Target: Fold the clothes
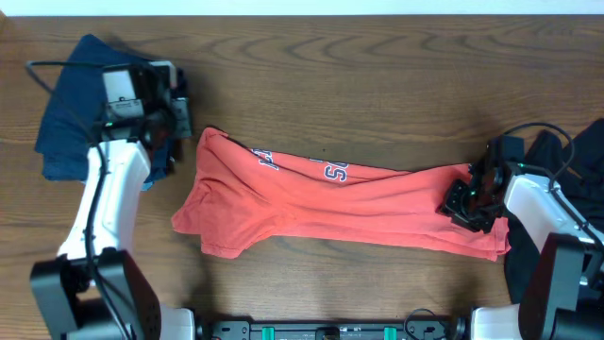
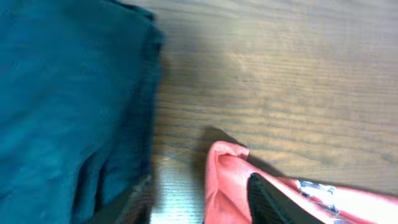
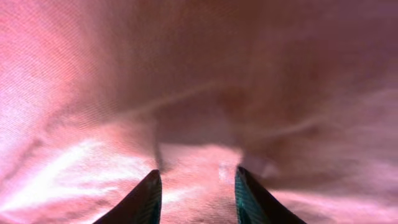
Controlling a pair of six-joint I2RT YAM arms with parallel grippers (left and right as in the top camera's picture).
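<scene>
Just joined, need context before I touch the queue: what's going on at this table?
Two arms are working on folding clothes. The coral-red T-shirt lies across the table, folded over into a long band. The right gripper sits low over its right end, jaws apart, cloth not pinched. The left gripper hovers open by the shirt's left end, beside a navy garment. A black garment lies at the far right.

T-shirt: coral red, white-and-navy lettering
Left garment: navy blue
Right garment: black
Table: brown wood grain
</scene>
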